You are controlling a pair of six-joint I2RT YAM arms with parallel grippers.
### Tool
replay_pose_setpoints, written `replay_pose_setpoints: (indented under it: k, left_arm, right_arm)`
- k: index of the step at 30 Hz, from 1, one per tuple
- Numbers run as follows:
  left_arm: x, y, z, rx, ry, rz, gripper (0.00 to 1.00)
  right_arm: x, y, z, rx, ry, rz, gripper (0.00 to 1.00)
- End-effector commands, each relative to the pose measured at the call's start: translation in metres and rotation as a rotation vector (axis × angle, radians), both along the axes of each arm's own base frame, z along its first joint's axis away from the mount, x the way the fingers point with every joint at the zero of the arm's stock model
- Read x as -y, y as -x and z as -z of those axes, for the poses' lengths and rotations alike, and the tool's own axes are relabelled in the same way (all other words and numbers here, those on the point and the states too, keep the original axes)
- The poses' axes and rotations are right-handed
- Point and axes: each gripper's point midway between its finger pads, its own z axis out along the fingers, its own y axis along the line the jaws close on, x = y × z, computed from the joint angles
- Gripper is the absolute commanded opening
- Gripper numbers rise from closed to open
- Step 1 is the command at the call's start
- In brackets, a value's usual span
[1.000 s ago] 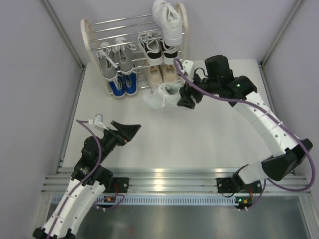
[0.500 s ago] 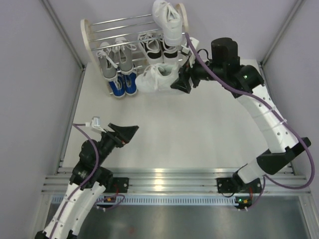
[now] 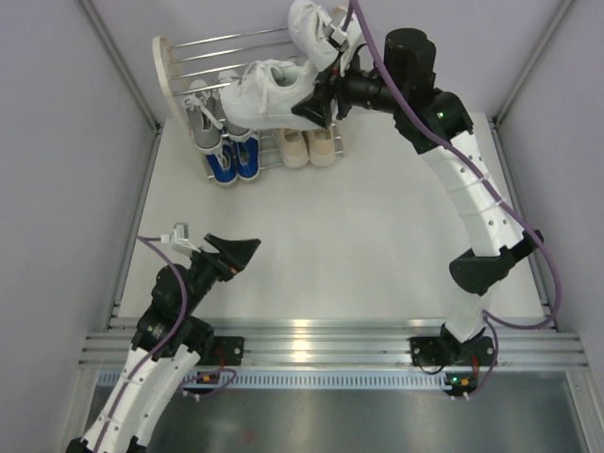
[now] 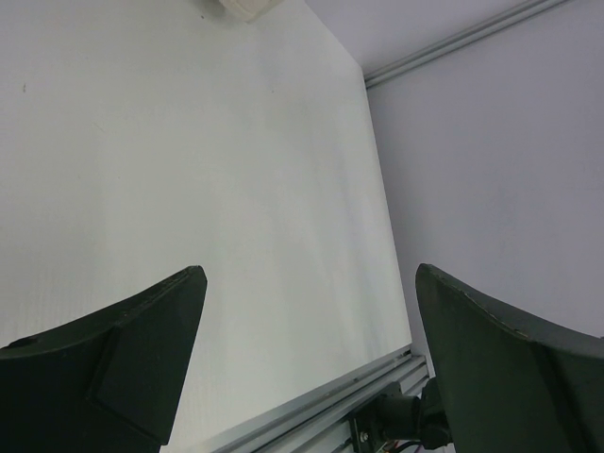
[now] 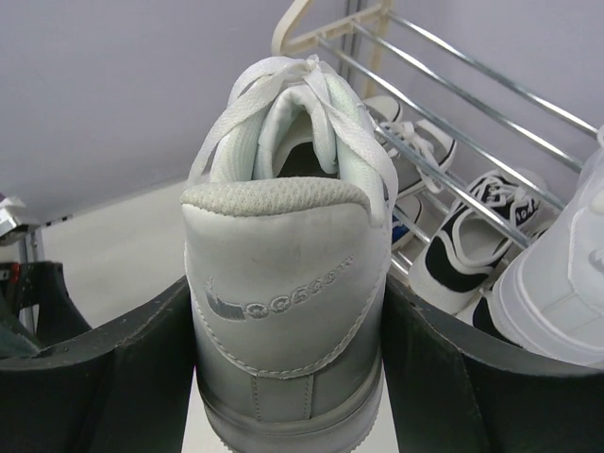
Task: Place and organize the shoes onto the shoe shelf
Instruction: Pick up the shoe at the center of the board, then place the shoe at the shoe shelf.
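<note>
**White sneaker held up at the shoe shelf — right pincer clamped on its heel**

The right gripper [image 3: 319,97] grips an all-white sneaker [image 3: 260,90] by the heel, one finger against each side, with the toe pointing left across the upper rods of the shoe shelf [image 3: 166,58]. I cannot tell whether the sole touches a rod. The shelf stands at the far edge of the table [image 3: 377,236], left of its middle. A second white sneaker [image 3: 316,33] lies on the top tier at the right end, just beside the gripper. The grey pair [image 3: 203,118] sits partly hidden under the held shoe, with the blue pair [image 3: 234,165] lowest on the left, the beige pair [image 3: 307,146] lowest on the right, and the black-and-white pair [image 5: 462,245] on a middle tier. The left gripper [image 3: 241,250] hangs over the left part of the table — jaws spread wide, holding nothing.
</note>
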Motion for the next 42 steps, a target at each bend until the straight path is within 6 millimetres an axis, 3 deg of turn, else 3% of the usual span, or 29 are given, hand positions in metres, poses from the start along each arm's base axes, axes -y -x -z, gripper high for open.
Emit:
replay_pose_setpoints:
  k: [1,7,10,17,23,24,25,26,31,37,42]
  left_arm:
    - [-0.004,-0.002,-0.016,0.041,0.006,-0.024,0.98]
    - [-0.005,-0.005,-0.012,0.026,-0.009,-0.036,0.98]
    - [-0.005,-0.007,-0.010,0.019,-0.016,-0.040,0.98]
    - [-0.005,-0.011,-0.004,0.001,-0.022,-0.048,0.98]
    - [-0.005,-0.010,-0.003,0.003,-0.015,-0.048,0.98]
    - [-0.006,-0.010,-0.003,0.004,-0.014,-0.050,0.98]
    - [-0.005,-0.010,-0.003,0.006,-0.013,-0.048,0.98]
    - [-0.006,-0.010,-0.002,0.006,-0.013,-0.050,0.98]
    - [-0.006,-0.007,0.000,0.005,-0.020,-0.043,0.98]
    - [-0.005,-0.005,0.003,0.006,-0.025,-0.035,0.98]
    - [-0.006,-0.003,0.005,0.006,-0.025,-0.035,0.98]
  right_arm:
    - [0.001,0.020,-0.110,0.260,-0.244,-0.019,0.00]
    - [0.001,0.010,-0.132,0.303,-0.312,0.010,0.00]
    - [0.001,-0.006,-0.138,0.330,-0.338,0.069,0.00]
    - [-0.006,-0.065,-0.135,0.419,-0.387,0.243,0.00]
    - [-0.020,-0.098,-0.126,0.538,-0.406,0.402,0.00]
    - [-0.020,-0.098,-0.133,0.580,-0.429,0.426,0.00]
    - [-0.028,-0.097,-0.128,0.583,-0.430,0.426,0.00]
    - [-0.020,-0.104,-0.131,0.590,-0.456,0.497,0.00]
    - [-0.030,-0.104,-0.119,0.599,-0.465,0.585,0.00]
    - [-0.019,-0.110,-0.116,0.625,-0.508,0.725,0.00]
    - [-0.019,-0.112,-0.112,0.627,-0.531,0.742,0.00]
